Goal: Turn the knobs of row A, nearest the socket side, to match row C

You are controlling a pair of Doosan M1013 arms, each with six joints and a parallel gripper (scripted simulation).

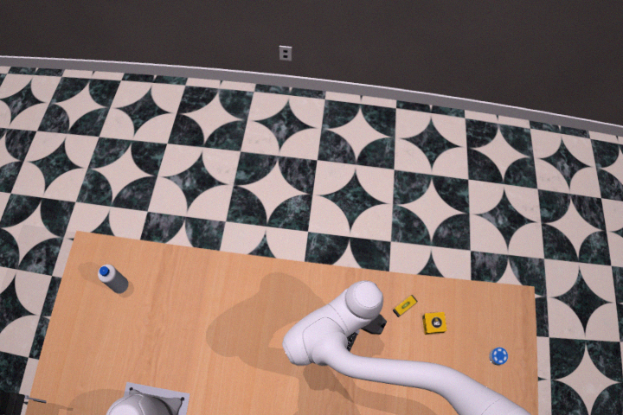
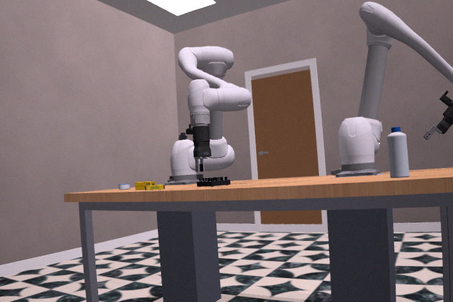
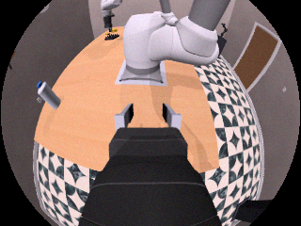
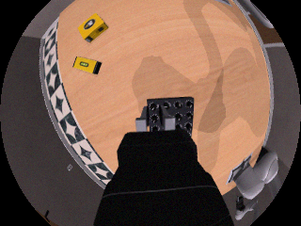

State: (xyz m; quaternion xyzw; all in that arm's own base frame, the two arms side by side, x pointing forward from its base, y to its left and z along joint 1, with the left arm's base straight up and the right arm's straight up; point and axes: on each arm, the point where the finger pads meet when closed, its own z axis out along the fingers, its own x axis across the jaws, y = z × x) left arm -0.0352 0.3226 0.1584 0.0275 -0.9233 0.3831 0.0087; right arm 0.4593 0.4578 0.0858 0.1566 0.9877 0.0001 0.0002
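The black knob box point(image 2: 213, 182) point(image 3: 112, 37) point(image 4: 183, 110) lies on the table with rows of dark round knobs. My right gripper point(image 2: 199, 170) point(image 4: 153, 111) is partly open and empty, pointing down just above the box, over its edge column on the left in the right wrist view. Its fingers and body hide part of the box there, and the knob marks are too small to read surely. In the top view the arm covers most of the box. The socket is not seen. My left gripper point(image 2: 426, 136) point(image 3: 148, 109) is wide open and empty, far from the box.
A yellow level point(image 1: 405, 305) point(image 4: 87, 65) and a yellow tape measure point(image 1: 434, 322) point(image 4: 92, 27) lie near the box. A blue-and-white round item point(image 1: 498, 356) point(image 2: 124, 186) lies farther out. A white bottle point(image 1: 112, 279) point(image 2: 397, 155) point(image 3: 49, 95) with a blue cap stands at the table's other end.
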